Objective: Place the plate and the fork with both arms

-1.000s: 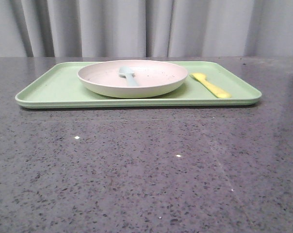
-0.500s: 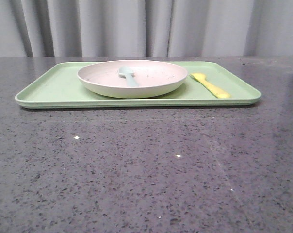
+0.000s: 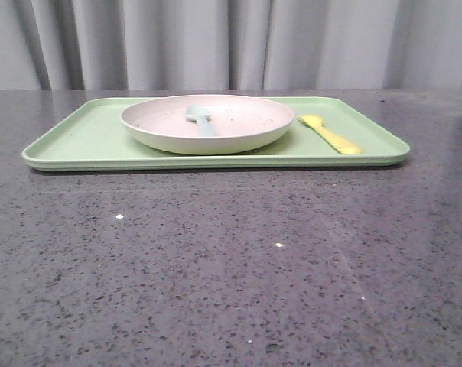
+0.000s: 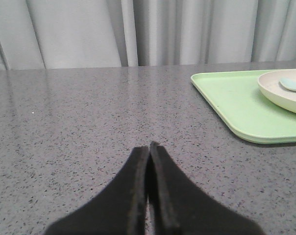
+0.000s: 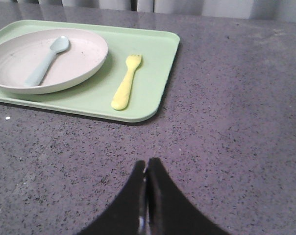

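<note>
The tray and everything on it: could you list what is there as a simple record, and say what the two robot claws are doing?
tray: light green, rectangular, on the grey speckled table
plate: pale pink, round, on the tray
spoon: pale blue, lying inside the plate
fork: yellow, flat on the tray beside the plate, on the robot's right
left gripper: shut, empty, over bare table, apart from the tray
right gripper: shut, empty, over bare table, short of the tray
</note>
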Available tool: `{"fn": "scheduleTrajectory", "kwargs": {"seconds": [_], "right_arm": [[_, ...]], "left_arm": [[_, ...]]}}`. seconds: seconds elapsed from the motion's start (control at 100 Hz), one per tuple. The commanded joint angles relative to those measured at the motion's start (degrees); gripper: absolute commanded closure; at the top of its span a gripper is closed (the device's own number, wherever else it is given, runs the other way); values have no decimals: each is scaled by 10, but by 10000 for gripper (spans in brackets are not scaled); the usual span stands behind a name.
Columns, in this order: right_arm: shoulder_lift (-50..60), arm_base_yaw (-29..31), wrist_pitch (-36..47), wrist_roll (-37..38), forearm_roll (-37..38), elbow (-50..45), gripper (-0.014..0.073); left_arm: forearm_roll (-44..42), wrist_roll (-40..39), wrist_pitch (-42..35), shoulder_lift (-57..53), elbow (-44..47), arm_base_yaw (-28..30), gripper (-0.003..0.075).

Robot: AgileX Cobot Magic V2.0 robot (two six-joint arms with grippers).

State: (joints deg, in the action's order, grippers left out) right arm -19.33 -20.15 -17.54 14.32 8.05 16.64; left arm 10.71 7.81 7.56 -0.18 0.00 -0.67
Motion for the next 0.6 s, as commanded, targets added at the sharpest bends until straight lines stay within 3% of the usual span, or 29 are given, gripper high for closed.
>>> {"fn": "scheduleTrajectory", "kwargs": {"seconds": [0.0,0.25,0.59], "right_arm": [[11,24,103,-1,3,-20,661],[44,114,238,-1,-20,-105,661],[137,167,258,-1,-20,-179,661]], "left_arm": [[2,-7,-49,-18,7,0,741],[2,-7,-49,-18,7,0,741],[2,-7,-49,-18,7,0,741]]}}
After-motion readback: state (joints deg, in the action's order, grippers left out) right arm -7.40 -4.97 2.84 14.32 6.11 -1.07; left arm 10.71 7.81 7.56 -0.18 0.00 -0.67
